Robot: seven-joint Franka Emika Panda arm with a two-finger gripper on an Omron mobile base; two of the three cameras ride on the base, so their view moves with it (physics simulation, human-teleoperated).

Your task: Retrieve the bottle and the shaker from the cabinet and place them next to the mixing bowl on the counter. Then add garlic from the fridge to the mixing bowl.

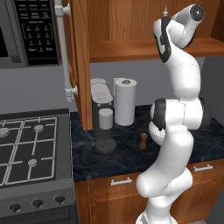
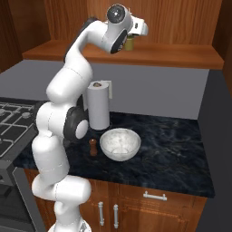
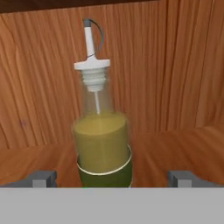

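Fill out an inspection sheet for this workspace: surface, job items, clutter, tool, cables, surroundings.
Surface: dark stone counter.
Job's things: oil bottle with white pour spout upright on the cabinet shelf; brown shaker upright on the counter, left of the glass mixing bowl, apart from it. Garlic: nothing seen.
Clutter: paper towel roll, coffee machine.
Tool: tool open, fingers either side of the bottle, not closed on it.
Cables: nothing seen.
Surroundings: gas stove, microwave, open cabinet door, drawers below.
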